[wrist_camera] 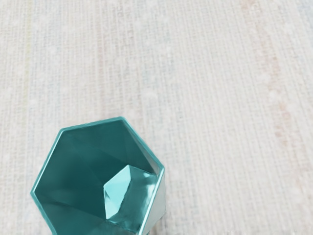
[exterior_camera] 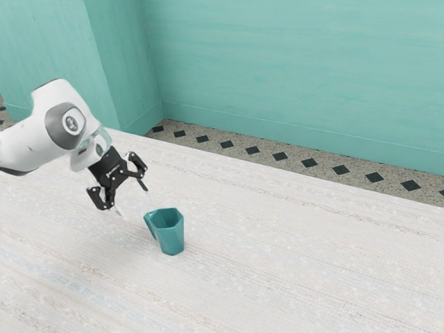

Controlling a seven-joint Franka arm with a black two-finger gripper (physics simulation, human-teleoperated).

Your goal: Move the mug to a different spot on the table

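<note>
Teal plank walls (exterior_camera: pixel 291 62) behind, corner at exterior view's left. Speckled floor (exterior_camera: pixel 239 134) with black diamond tiles (exterior_camera: pixel 309 162) past far edge of pale wood-grain surface (exterior_camera: pixel 312 263).

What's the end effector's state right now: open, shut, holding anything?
End effector: open, holding nothing; the teal mug stands on the table, apart from it.

A teal, faceted mug (exterior_camera: pixel 166 230) stands upright and empty on the pale desk (exterior_camera: pixel 291 257), its handle toward the exterior view's left.
</note>
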